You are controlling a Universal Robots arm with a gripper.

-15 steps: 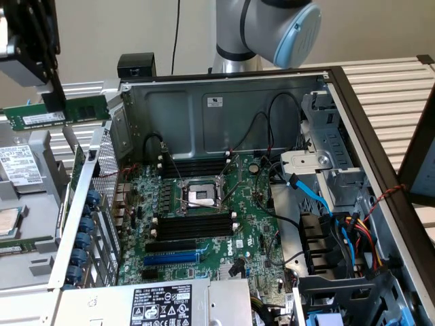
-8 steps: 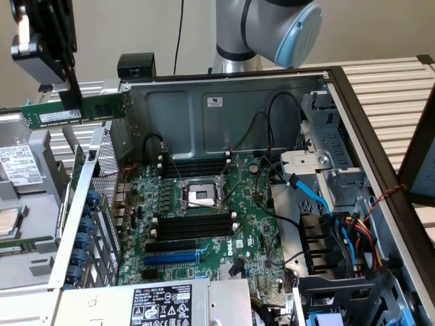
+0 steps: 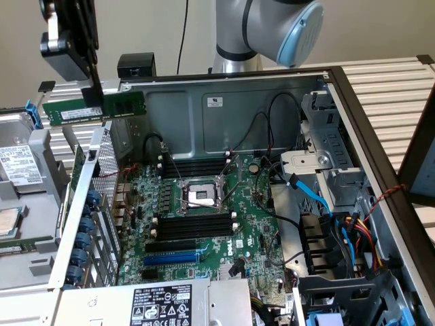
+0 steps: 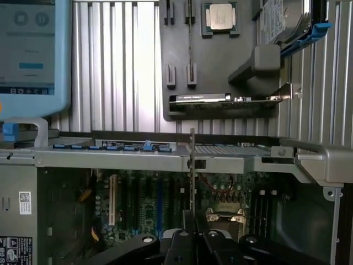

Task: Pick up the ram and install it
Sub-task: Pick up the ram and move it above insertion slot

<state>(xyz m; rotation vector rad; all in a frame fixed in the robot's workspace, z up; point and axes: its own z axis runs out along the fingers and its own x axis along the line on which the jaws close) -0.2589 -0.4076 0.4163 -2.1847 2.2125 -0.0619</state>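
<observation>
One arm raised, fingers point(image 3: 92, 85) seemingly clamping ram point(image 3: 126, 105) — level, above case point(image 3: 224, 80)

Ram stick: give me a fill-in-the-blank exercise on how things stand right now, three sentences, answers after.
1. The gripper is shut on the ram, whose board is coloured ____.
2. The black memory slots on the motherboard are all ____.
3. The CPU socket lies ____ the two banks of memory slots.
Missing words: green; empty; between.
</observation>
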